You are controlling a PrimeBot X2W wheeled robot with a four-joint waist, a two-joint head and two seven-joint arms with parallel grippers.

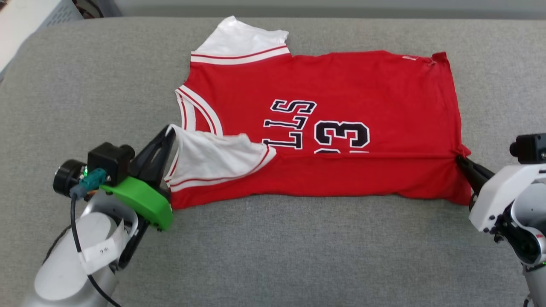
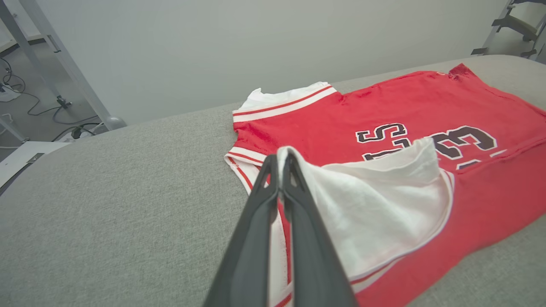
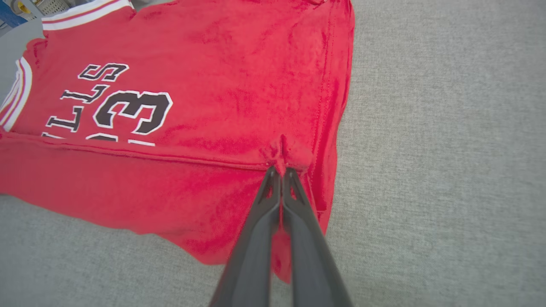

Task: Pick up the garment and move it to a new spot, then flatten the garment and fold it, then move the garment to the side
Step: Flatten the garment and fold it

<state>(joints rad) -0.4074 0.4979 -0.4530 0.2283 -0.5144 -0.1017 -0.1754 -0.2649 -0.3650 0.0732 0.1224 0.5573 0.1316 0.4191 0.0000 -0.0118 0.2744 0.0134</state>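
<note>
The garment, a red jersey with white sleeves and dark white-outlined lettering, lies on the grey padded surface, collar to the left. Its near long edge is folded over onto the chest, half covering the lettering. My left gripper is shut on the tip of the near white sleeve, which lies folded inward over the red cloth. At the hem end, my right gripper is shut on a pinch of the folded red edge. The far sleeve lies flat at the back.
The grey padded surface extends well beyond the garment on all sides but the back. Behind it is a pale wall. Metal frame legs and cables on the floor show at the left beyond the surface's edge.
</note>
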